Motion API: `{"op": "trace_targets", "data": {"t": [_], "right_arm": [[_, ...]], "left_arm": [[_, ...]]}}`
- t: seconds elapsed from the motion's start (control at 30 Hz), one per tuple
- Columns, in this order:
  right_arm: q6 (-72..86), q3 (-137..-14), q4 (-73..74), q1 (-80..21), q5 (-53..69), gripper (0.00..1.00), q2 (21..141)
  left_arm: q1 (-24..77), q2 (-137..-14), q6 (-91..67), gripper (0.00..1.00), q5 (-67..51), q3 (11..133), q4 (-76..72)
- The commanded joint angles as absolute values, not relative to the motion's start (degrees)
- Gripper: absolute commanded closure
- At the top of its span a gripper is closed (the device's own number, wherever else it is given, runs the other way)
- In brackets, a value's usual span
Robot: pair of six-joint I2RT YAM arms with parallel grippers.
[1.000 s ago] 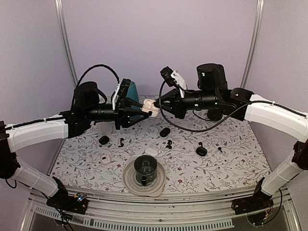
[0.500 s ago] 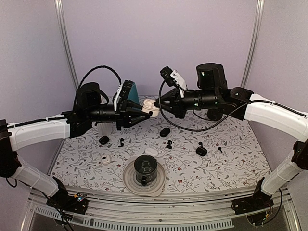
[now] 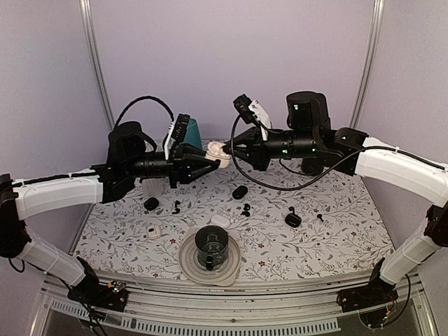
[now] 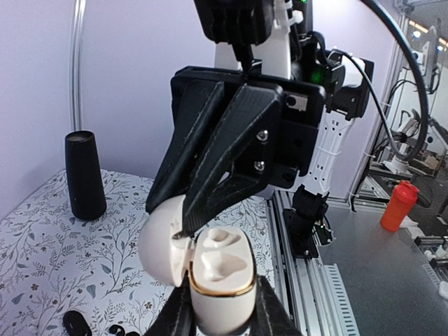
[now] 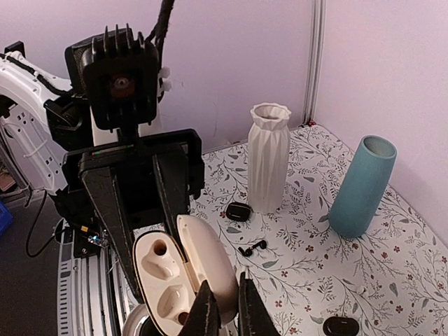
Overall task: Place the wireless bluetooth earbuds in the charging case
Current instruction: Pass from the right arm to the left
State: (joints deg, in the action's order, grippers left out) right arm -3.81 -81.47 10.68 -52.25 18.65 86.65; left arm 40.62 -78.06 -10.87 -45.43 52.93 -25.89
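High rear overview, close wrist views facing each other, sharing charging case (image 4: 220, 304)

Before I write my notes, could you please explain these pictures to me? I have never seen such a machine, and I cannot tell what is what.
You see two robot arms bolted to a table with a flowered cover. One picture looks down from above and behind them. The other two come from a small camera on each wrist, so each shows the opposite arm. Each arm ends in a two-finger pincer. The left pincer grips a cream charging case in the air. Its lid is open and its sockets look empty. The right pincer is shut, with its tips at the lid's edge. On the table lie tiny black earbuds, black cases, a white vase, a teal vase and a cup on a plate.
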Motion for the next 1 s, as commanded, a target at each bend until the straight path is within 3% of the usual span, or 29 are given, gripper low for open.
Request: {"op": "trace_targets", "data": {"t": [0.0, 0.17, 0.37, 0.4, 0.8, 0.97], "right_arm": [[-2.8, -80.9, 7.6, -52.6, 18.1, 0.93, 86.1], [-2.4, -80.5, 7.2, -52.6, 18.5, 0.89, 86.1], [-0.5, -80.5, 7.1, -52.0, 16.8, 0.49, 86.0], [-0.4, -80.5, 7.2, -51.6, 17.2, 0.47, 86.1], [6.7, -78.2, 5.7, -48.9, 17.9, 0.37, 85.4], [7.4, -76.2, 4.4, -48.8, 16.5, 0.27, 83.5]], "left_arm": [[41.5, -79.3, -14.2, 0.8, -46.0, 51.4, -30.9], [41.5, -79.2, -14.6, 1.0, -45.9, 50.8, -31.8], [41.5, -78.4, -13.0, 1.0, -44.9, 50.0, -30.6], [41.5, -78.3, -12.8, 1.0, -44.8, 50.0, -30.3], [41.1, -78.1, -13.0, 1.0, -42.8, 48.7, -30.3], [39.9, -78.7, -14.8, 1.0, -40.9, 48.2, -30.1]]}}
